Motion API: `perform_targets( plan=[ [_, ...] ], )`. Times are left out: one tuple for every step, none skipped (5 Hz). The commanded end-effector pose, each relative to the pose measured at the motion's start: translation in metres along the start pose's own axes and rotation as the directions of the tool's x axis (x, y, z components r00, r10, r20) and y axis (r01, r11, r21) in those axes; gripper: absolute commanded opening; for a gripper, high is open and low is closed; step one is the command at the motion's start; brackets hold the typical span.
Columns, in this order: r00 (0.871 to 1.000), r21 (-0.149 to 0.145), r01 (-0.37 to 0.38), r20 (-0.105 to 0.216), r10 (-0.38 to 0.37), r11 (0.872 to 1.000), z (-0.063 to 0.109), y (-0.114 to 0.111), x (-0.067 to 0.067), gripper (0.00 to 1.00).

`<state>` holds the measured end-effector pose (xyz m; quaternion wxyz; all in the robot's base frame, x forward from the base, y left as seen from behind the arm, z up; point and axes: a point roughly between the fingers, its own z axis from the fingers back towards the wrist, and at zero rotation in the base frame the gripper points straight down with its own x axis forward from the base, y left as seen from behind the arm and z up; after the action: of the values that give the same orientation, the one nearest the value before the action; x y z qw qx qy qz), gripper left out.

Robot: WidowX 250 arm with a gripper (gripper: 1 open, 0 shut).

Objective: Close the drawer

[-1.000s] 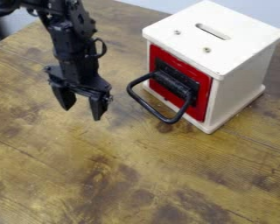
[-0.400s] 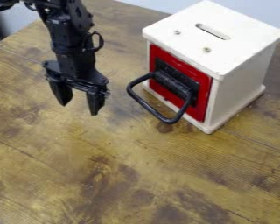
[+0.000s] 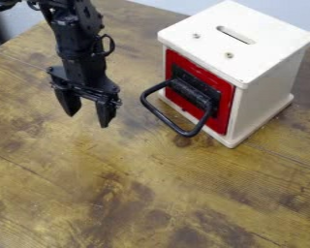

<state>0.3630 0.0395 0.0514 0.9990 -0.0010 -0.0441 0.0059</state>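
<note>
White cabinet (image 3: pixel 248 53) houses red drawer (image 3: pixel 201 97); its black loop handle (image 3: pixel 176 114) juts toward the gripper (image 3: pixel 86 108). Jaws stand apart, bare wood tabletop (image 3: pixel 119 184) between.

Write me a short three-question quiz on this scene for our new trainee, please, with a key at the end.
1. True or false: the black two-fingered gripper is touching the black rounded loop handle.
2. Multiple choice: what colour is the glossy panel around the black front plate? A) green B) red C) yellow
3. Fill in the blank: the cream-white box-shaped cabinet stands on a brown surface that looks like ____.

Key: 1. false; 2. B; 3. wood
</note>
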Motion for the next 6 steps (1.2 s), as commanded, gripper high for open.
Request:
perform_targets(
  plan=[
    [0.991, 0.0, 0.096, 0.095, -0.095, 0.995, 0.023, -0.01, -0.001, 1.0],
    [0.982, 0.004, 0.147, 0.117, -0.147, 0.989, 0.026, -0.014, 0.0, 1.0],
    [0.989, 0.007, 0.101, 0.104, -0.102, 0.995, 0.024, -0.01, 0.012, 1.0],
    [0.997, 0.01, 0.029, 0.074, -0.029, 1.0, 0.014, -0.003, 0.022, 1.0],
    [0.996, 0.017, -0.034, 0.078, 0.033, 0.999, 0.017, -0.005, 0.023, 1.0],
    [0.992, 0.015, -0.083, 0.094, 0.081, 0.996, 0.025, -0.009, 0.024, 1.0]
  ],
)
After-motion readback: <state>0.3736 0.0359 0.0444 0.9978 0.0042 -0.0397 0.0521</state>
